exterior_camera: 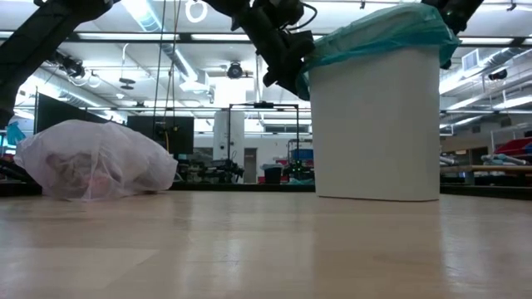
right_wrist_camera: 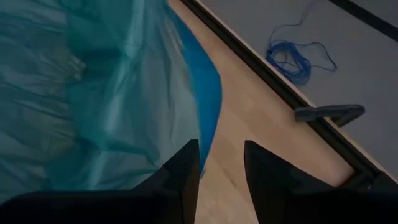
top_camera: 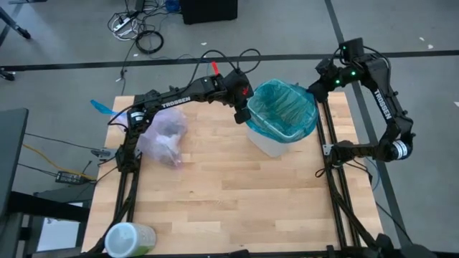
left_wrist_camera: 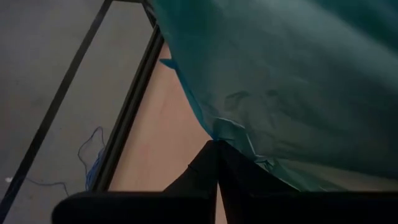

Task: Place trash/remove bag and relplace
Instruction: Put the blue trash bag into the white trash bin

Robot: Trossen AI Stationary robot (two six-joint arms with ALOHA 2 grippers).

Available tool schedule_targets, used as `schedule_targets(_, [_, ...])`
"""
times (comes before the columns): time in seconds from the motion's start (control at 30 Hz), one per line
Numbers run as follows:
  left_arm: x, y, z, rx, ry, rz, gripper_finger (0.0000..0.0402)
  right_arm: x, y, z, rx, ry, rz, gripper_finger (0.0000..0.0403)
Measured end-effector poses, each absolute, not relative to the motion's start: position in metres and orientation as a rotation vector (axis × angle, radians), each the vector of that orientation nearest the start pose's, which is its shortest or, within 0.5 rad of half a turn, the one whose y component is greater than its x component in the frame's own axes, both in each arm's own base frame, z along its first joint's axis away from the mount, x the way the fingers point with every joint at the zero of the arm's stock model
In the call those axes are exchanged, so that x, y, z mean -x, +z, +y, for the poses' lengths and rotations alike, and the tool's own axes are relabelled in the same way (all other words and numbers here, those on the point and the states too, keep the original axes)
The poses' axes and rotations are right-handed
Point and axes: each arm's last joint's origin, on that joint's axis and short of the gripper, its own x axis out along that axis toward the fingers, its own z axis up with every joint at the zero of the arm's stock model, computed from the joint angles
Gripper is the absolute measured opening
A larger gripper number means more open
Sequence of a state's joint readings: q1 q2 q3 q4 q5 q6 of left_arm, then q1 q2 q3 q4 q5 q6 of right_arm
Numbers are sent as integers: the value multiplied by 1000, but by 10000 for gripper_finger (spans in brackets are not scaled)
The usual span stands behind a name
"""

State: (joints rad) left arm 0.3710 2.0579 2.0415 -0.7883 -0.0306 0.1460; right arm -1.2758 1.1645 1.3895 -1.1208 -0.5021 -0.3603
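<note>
The filled pink bag (top_camera: 166, 136) is parked on the worktop (top_camera: 237, 193) near the left arm's base. Teal liner (top_camera: 283, 107) (already in the bin (exterior_camera: 376, 124)) is pinched by the left jaws (left_wrist_camera: 216, 152); right jaws (right_wrist_camera: 221, 163) are parted, empty, beside its rim.

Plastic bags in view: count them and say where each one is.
2. The pale pink bag, full, lies on the table near the left arm's base. The teal bag lines the white bin at the far right. None seems hidden.

Dark jointed arms, white TROSSEN lettering (top_camera: 176, 103), green lights (top_camera: 344, 72)
</note>
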Motion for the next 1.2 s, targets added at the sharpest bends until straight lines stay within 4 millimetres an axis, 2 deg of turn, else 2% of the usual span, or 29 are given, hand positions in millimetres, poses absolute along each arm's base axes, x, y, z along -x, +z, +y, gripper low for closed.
schedule_targets(0.17, [-425,323,166,-2,317,830,17,-71,388,-184,-386,-583,673,111])
schedule_targets(0.37, [-417,318,170,-36,292,914,17,-72,383,-181,-476,-599,685,94])
schedule_targets(0.47, [-419,319,172,-30,296,886,17,-73,371,-180,-525,-604,704,87])
schedule_targets(0.6, [-422,322,171,-24,295,847,17,-76,343,-177,-559,-592,765,76])
schedule_targets(0.77, [-423,314,169,-9,293,849,17,-75,325,-169,-560,-589,696,56])
schedule_targets(1.0, [-428,288,169,86,277,794,17,-72,309,-156,-559,-592,584,32])
schedule_targets(1.2, [-434,286,171,88,273,718,17,-72,300,-153,-601,-599,478,18])
